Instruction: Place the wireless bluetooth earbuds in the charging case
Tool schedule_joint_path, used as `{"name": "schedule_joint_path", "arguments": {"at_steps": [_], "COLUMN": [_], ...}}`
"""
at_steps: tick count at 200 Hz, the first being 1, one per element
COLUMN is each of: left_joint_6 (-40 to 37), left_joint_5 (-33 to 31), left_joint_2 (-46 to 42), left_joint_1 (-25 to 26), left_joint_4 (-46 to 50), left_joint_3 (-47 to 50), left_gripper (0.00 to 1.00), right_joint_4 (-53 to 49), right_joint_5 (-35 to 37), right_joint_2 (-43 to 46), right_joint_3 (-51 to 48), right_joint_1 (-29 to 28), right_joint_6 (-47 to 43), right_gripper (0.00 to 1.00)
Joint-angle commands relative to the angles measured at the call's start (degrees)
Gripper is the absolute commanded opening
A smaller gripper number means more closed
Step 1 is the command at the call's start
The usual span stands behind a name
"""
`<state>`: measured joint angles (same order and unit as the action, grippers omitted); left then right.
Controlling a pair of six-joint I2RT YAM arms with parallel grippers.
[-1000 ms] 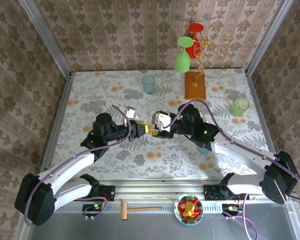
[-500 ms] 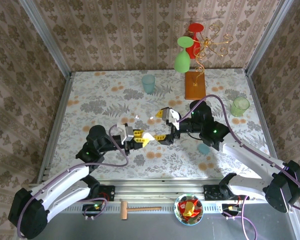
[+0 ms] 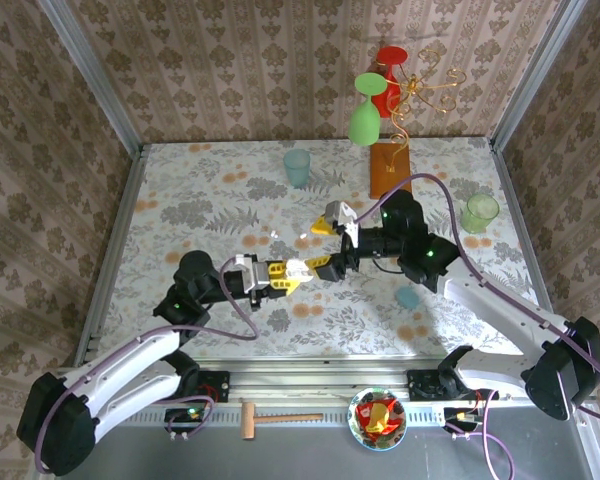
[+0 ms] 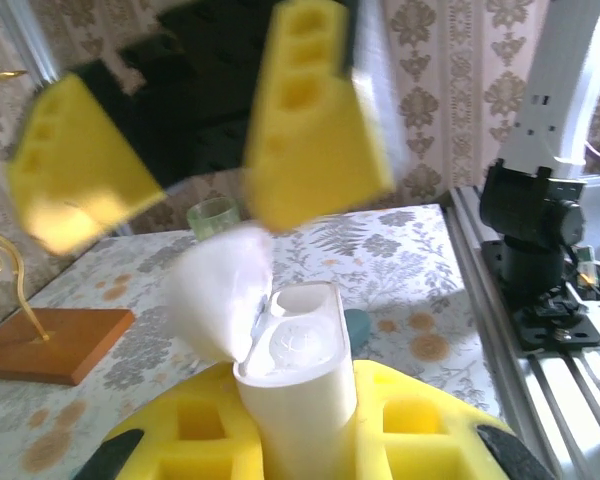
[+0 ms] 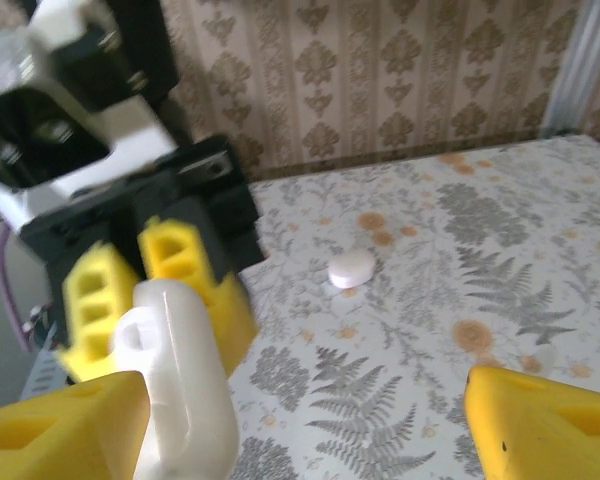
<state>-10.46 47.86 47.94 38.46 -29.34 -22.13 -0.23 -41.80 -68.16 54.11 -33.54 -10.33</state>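
Observation:
My left gripper (image 3: pixel 283 271) is shut on the white charging case (image 3: pixel 299 267), held upright between its yellow pads. The case (image 4: pixel 298 375) has its lid (image 4: pixel 218 290) swung open to the left. One white earbud (image 4: pixel 300 345) sits in a slot of the case. My right gripper (image 3: pixel 326 247) hovers just right of the case, open, with nothing between its yellow fingers (image 4: pixel 315 120). From the right wrist, the case (image 5: pixel 180 385) stands at the left finger, and the right gripper (image 5: pixel 305 430) is wide apart. Another white earbud (image 5: pixel 351 268) lies on the table beyond.
A teal cup (image 3: pixel 297 167) stands at the back, a green cup (image 3: pixel 479 212) at the right. A wooden base (image 3: pixel 391 170) with a gold wire stand carries a green glass (image 3: pixel 364 112) and a red one (image 3: pixel 388 66). A small teal object (image 3: pixel 408 297) lies under the right arm.
The two grippers, close together a second ago, have drawn apart. The left one pulled back with the case. The right gripper opened and moved up-right.

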Motion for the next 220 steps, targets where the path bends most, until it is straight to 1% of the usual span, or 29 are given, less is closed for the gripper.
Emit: {"name": "schedule_joint_path", "arguments": {"at_steps": [1, 31, 41, 60, 81, 92, 99, 106, 112, 116, 122, 129, 137, 152, 173, 184, 205, 220], "left_joint_6": [-2.5, -1.5, -0.4, 1.7, 3.1, 4.8, 5.2, 3.8, 1.1, -1.1, -2.3, -1.1, -0.3, -1.1, -2.8, -4.2, -4.1, -4.6], "left_joint_5": [3.5, 0.6, -1.5, -3.7, -5.9, -6.9, -6.0, -4.1, -0.4, 0.9, 0.8, 1.0, 3.4, 6.7, 11.2, 13.2, 14.7, 14.8], "left_joint_2": [0.8, 3.8, 5.5, 10.4, 17.8, 22.3, 25.5, 28.9, 31.6, 32.4, 33.4, 34.8, 36.0, 37.4, 39.2, 39.9, 41.2, 41.9], "left_joint_1": [0.8, 0.6, 0.5, -0.5, -2.4, -4.1, -5.2, -6.2, -6.9, -7.0, -7.1, -7.7, -8.6, -9.3, -10.1, -10.0, -9.8, -9.1], "left_joint_4": [-2.4, -4.2, -5.9, -10.7, -22.3, -30.6, -35.8, -42.4, -46.3, -45.5, -44.1, -44.6, -45.0, -44.8, -44.9, -45.0, -45.1, -45.2], "left_joint_3": [0.1, -1.0, -1.5, -2.4, -1.9, -1.8, -2.1, -2.2, -2.0, -2.4, -3.7, -4.6, -5.9, -7.5, -8.7, -8.7, -9.0, -8.9], "left_gripper": [0.0, 0.0, 0.0, 0.0, 0.0, 0.0, 0.0, 0.0, 0.0, 0.0, 0.0, 0.0, 0.0, 0.0, 0.0, 0.0, 0.0, 0.0], "right_joint_4": [0.8, 0.8, 0.9, 2.3, 8.8, 12.3, 14.2, 16.5, 18.0, 18.7, 19.1, 18.7, 17.5, 15.3, 8.3, 4.4, -3.8, -7.1], "right_joint_5": [1.7, 1.7, 1.6, 2.0, 4.7, 7.7, 9.0, 10.4, 11.5, 12.3, 13.7, 15.8, 17.9, 23.3, 31.7, 34.7, 40.0, 44.1], "right_joint_2": [-0.7, -0.5, -0.3, 0.5, 1.8, 2.5, 2.7, 2.8, 2.9, 2.9, 2.9, 2.9, 3.0, 3.6, 5.3, 6.2, 7.3, 8.1], "right_joint_3": [2.0, 1.7, 1.8, 2.1, -0.2, -1.8, -2.7, -3.8, -4.7, -5.1, -5.7, -6.2, -6.6, -8.2, -10.5, -11.7, -12.6, -13.9], "right_joint_1": [1.2, 1.6, 1.8, 2.6, 4.2, 5.7, 7.0, 8.3, 9.4, 10.2, 11.2, 12.2, 13.0, 14.1, 15.2, 15.4, 15.5, 15.6], "right_joint_6": [4.3, 4.5, 5.0, 7.2, 12.9, 16.6, 18.9, 21.2, 23.2, 24.5, 25.9, 27.5, 28.3, 30.5, 33.9, 34.7, 34.8, 35.0], "right_gripper": [0.82, 0.82, 0.83, 0.89, 0.95, 0.97, 0.97, 0.97, 0.97, 0.97, 0.96, 0.96, 0.95, 0.94, 0.92, 0.9, 0.89, 0.9]}}
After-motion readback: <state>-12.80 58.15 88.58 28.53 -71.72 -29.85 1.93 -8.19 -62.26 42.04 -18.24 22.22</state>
